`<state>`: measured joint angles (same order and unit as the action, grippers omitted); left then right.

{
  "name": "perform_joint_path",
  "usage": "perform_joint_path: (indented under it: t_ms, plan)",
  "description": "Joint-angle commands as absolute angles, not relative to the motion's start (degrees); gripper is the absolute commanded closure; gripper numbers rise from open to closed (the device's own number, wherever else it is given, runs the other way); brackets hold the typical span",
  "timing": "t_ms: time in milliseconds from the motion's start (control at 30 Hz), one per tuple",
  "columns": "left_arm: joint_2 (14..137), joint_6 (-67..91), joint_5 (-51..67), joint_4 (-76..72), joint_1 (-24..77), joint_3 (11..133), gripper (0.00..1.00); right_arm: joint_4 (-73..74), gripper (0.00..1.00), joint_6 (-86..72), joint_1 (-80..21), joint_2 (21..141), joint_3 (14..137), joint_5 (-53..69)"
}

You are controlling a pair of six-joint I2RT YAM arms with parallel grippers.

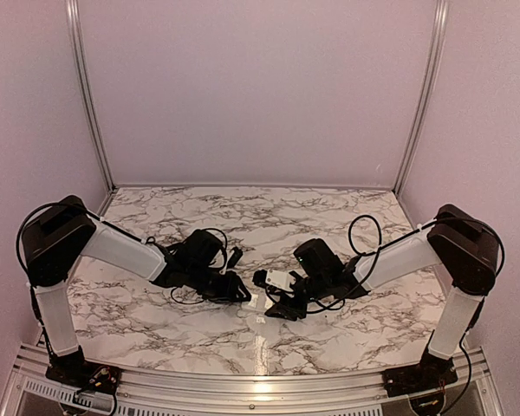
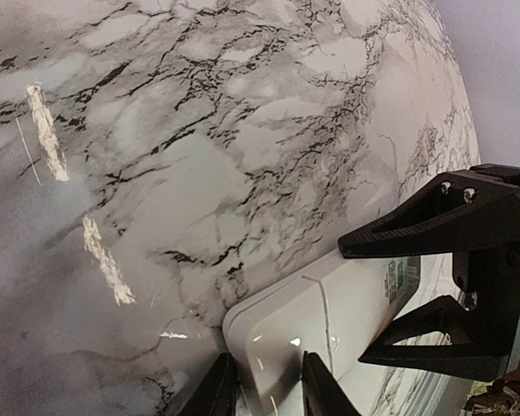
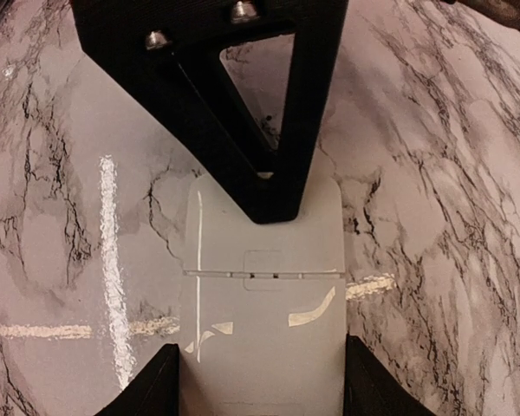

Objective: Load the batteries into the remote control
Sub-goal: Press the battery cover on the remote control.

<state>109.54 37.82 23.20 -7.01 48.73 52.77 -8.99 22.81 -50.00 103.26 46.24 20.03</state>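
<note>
Though overhead blurs it, remote control (image 3: 260,338) seam (image 3: 217,272)

**Top external:** fixed high above and behind the arm bases, faced forward and down. The whole bench (image 1: 269,212), left arm (image 1: 121,250), right arm (image 1: 399,258) and back wall (image 1: 260,87) are taken in from afar.

**Left wrist:** carried close over the bench, faced rightward. The left jaws are cropped at the bottom edge; the right jaws are seen at right.

**Right wrist:** held very near, faced steeply down. The right jaws are cropped at the bottom corners; the left jaws are seen at top.

**Shared by all three:** the remote control (image 1: 279,279) at mid-bench and the marble around it.
</note>
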Motion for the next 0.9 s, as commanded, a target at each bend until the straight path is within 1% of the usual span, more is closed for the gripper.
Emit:
perform_joint_path:
  t_ms: [0,67,467,633,867]
  plan:
    - [115.8,36.3,18.3,12.7,50.5,48.4,0.69,-9.7,0.99,24.1,-51.9,105.3,45.3,19.3]
    - [115.5,36.5,18.4,12.5,50.5,48.6,0.65,-9.7,0.99,24.1,-51.9,105.3,45.4,19.4]
    - [110.3,37.3,12.4,16.1,49.9,49.1,0.57,-9.4,0.99,24.1,-51.9,105.3,45.4,19.5]
    - [109.2,36.9,14.0,14.7,49.1,48.7,0.55,-9.4,0.99,24.1,-51.9,105.5,45.4,19.6]
    - [108.8,36.8,17.7,10.9,49.4,49.6,0.58,-9.4,0.99,24.0,-52.0,105.7,45.6,19.7]
